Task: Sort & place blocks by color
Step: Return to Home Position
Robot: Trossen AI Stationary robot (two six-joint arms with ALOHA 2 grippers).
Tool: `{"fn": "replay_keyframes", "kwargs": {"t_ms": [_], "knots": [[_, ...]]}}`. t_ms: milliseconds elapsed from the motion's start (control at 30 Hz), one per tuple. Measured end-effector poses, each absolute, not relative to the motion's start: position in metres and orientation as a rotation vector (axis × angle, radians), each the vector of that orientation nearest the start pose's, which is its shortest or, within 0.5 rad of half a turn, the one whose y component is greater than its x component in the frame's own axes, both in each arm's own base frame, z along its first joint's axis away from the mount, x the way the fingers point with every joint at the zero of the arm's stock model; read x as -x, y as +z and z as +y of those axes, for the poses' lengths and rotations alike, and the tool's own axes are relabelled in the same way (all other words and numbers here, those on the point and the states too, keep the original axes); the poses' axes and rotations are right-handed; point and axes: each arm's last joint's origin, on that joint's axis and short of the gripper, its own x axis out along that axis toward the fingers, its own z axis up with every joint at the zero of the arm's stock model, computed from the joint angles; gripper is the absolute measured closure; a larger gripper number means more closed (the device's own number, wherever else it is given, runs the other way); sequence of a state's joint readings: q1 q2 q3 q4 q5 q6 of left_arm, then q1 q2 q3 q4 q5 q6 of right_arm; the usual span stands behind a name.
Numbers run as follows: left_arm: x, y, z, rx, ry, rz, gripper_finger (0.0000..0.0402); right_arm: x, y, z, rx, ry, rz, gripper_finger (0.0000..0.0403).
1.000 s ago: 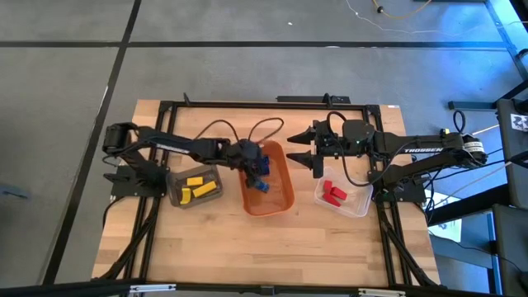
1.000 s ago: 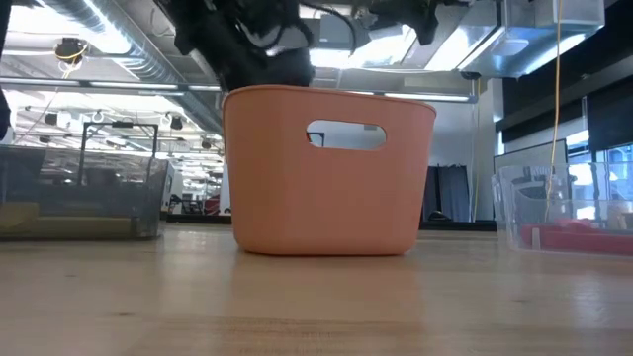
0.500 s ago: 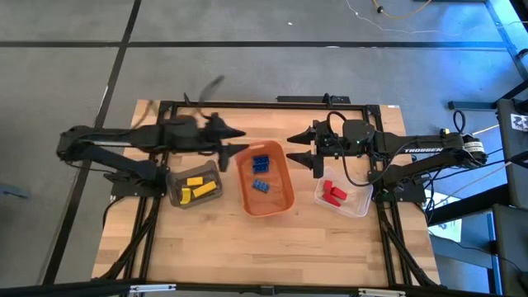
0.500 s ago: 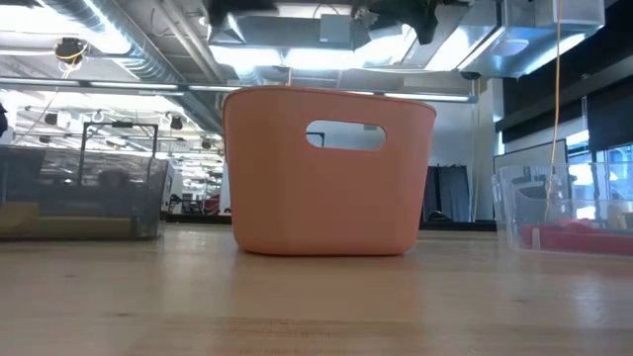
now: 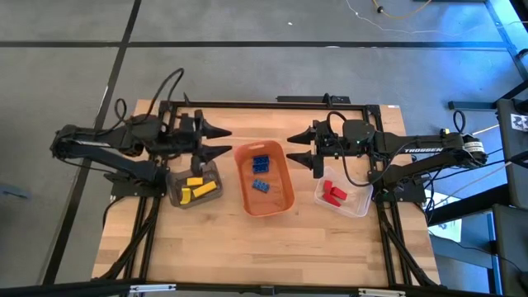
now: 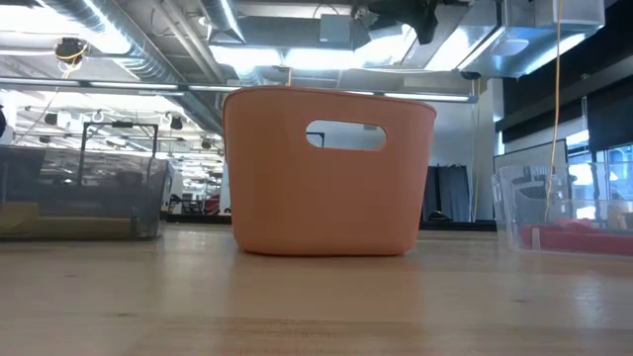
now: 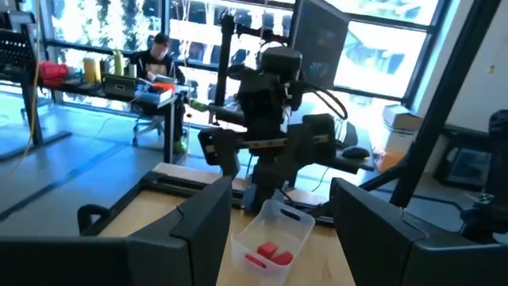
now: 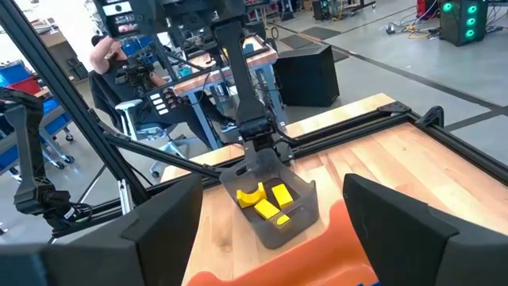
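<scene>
Blue blocks (image 5: 261, 171) in the orange tub (image 5: 279, 203): overhead view, and a sliver in the right wrist view.

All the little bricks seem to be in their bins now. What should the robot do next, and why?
Probably just draw the left claw back to rest. The yellow bricks lie in the dark bin, blue bricks in the orange tub, red bricks in the clear bin, and I see none loose. It and the right claw both hang open, empty.

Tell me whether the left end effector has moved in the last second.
Yes. In the high view the left end effector has pulled back off the orange bin and now hangs open just outside its left rim.
</scene>
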State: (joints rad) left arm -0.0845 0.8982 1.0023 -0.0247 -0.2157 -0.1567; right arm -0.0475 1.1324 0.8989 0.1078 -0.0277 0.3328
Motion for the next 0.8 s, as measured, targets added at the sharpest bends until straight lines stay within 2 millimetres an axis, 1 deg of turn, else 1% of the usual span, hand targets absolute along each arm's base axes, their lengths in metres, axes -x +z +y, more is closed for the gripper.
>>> {"fn": "replay_keyframes", "kwargs": {"t_ms": [300,400,467,533,600,733,767,800], "knots": [[-0.188,0.406,-0.011,0.162,0.115,-0.117,0.0198,-0.256,0.332,-0.011,-0.337,-0.04,0.121,0.0097],[-0.182,0.409,-0.013,0.153,0.068,-0.135,0.0198,-0.256,0.332,-0.011,-0.338,-0.04,0.121,0.0097],[-0.177,0.411,-0.014,0.125,0.051,-0.14,0.0206,-0.256,0.332,-0.011,-0.341,-0.04,0.122,0.0097],[-0.175,0.41,-0.015,0.098,0.044,-0.133,0.0227,-0.256,0.332,-0.011,-0.341,-0.04,0.122,0.0097],[-0.172,0.405,-0.015,0.083,0.045,-0.127,0.026,-0.256,0.332,-0.011,-0.341,-0.04,0.122,0.0097],[-0.163,0.385,-0.013,0.087,0.055,-0.116,0.0356,-0.256,0.332,-0.011,-0.342,-0.039,0.122,0.0097],[-0.16,0.377,-0.013,0.092,0.057,-0.113,0.0378,-0.256,0.332,-0.011,-0.342,-0.039,0.122,0.0097],[-0.157,0.371,-0.013,0.101,0.057,-0.117,0.0389,-0.256,0.332,-0.011,-0.341,-0.039,0.122,0.0097]]}}
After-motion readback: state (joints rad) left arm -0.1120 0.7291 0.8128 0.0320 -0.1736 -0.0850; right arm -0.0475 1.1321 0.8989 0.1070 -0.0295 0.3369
